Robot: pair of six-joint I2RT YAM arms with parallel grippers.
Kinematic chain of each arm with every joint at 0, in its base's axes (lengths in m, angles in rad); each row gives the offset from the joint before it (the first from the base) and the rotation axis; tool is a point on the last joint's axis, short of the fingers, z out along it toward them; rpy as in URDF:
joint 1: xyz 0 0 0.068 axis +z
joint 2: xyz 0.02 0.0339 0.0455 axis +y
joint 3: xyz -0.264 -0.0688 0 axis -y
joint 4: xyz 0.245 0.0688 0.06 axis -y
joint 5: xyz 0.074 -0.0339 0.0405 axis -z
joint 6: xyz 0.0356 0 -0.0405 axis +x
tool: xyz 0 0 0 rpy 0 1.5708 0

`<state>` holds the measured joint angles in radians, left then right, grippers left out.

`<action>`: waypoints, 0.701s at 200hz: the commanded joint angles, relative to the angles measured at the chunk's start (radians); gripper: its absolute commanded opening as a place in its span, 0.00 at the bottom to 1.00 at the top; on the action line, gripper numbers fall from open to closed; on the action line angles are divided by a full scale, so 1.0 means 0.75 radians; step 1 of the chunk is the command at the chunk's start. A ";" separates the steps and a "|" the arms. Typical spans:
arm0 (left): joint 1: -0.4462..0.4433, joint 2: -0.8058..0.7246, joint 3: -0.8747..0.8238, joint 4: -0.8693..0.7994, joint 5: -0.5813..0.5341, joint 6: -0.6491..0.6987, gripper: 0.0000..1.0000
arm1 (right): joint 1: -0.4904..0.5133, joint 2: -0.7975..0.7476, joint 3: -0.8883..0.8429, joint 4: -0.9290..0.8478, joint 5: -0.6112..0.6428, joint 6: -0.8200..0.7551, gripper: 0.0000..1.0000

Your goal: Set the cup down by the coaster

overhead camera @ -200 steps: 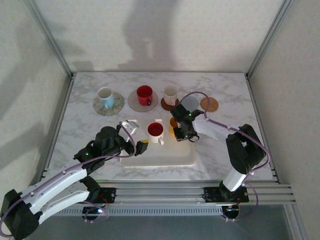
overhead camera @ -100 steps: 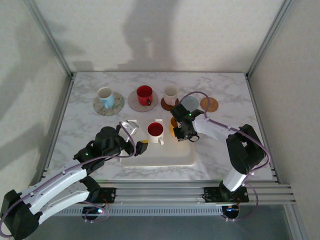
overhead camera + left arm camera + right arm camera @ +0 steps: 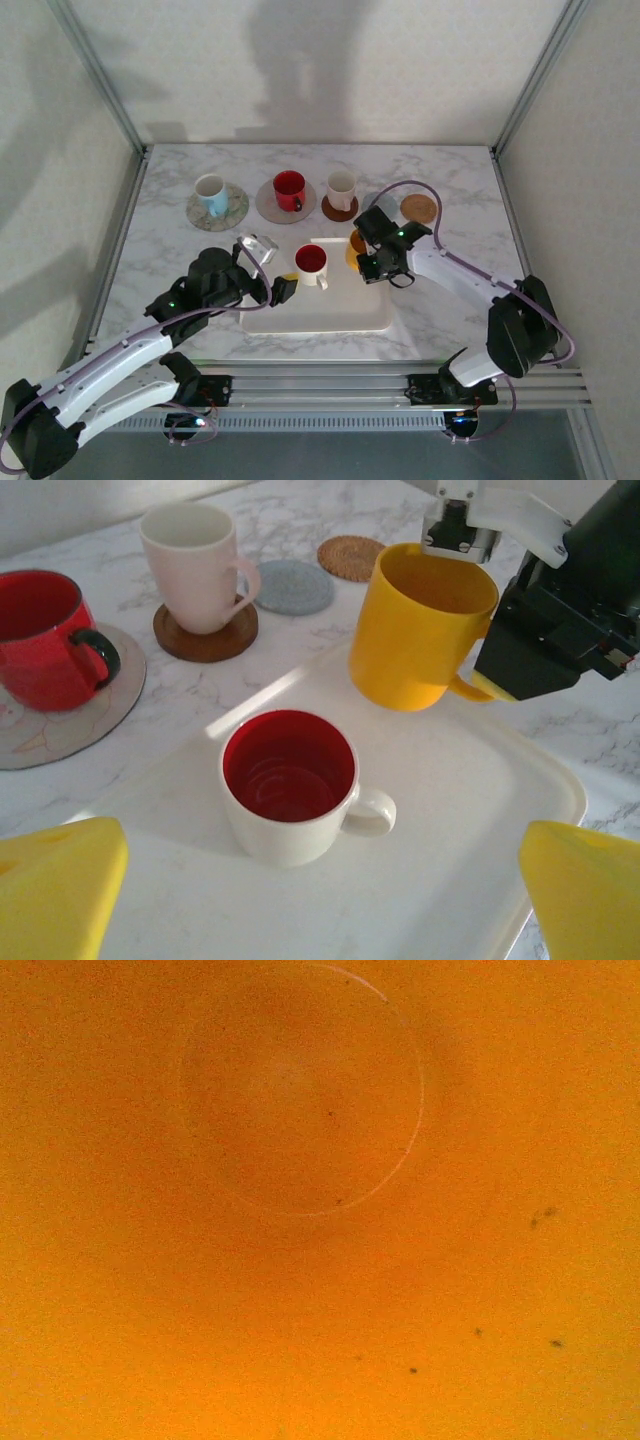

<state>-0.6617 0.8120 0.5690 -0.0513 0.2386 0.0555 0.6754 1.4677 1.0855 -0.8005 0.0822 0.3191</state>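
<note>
The right gripper (image 3: 372, 258) is clamped on the handle side of the yellow cup (image 3: 425, 625), holding it upright at the far right corner of the white tray (image 3: 470, 810). The gripper's black body hides most of the handle, and it is hard to judge whether the cup's base clears the tray rim. Seen from the right wrist, the cup's surface is a close orange blur with a faint ring and a few specks. The left gripper (image 3: 274, 268) hangs over the tray's near left side with its jaws spread wide and nothing between them, its yellow fingertips (image 3: 55, 895) cut off at the frame's lower corners. A red-lined white cup (image 3: 290, 785) stands on the tray in front of it. Beyond the tray, two coasters lie bare: a grey-blue coaster (image 3: 293, 587), partly covered from above by the right arm and its cable, and a cork coaster (image 3: 350, 557) just beside it. A pale cup (image 3: 195, 565) sits on a brown coaster (image 3: 205, 640) and a red cup (image 3: 45, 635) on a grey one, cropped at the left edge.
</note>
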 commanded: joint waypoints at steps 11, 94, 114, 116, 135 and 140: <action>-0.018 -0.021 0.053 0.049 -0.025 -0.015 1.00 | -0.003 -0.137 0.016 -0.073 0.011 0.035 0.00; -0.022 0.122 0.194 0.123 -0.077 0.005 1.00 | -0.095 -0.246 0.149 -0.217 0.012 0.017 0.00; -0.022 0.150 0.197 0.174 -0.068 0.005 1.00 | -0.139 -0.235 0.199 -0.232 -0.007 0.008 0.00; -0.023 0.152 0.197 0.178 -0.066 0.006 1.00 | -0.143 -0.232 0.205 -0.235 -0.009 0.007 0.00; -0.022 0.198 0.188 0.222 -0.047 0.018 1.00 | -0.173 -0.196 0.268 -0.263 0.000 -0.012 0.00; -0.022 0.214 0.192 0.227 -0.041 0.026 1.00 | -0.183 -0.186 0.283 -0.269 0.006 -0.014 0.00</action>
<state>-0.6708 0.9382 0.6865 0.0498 0.1974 0.0544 0.5644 1.3224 1.2079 -0.9966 0.0788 0.3256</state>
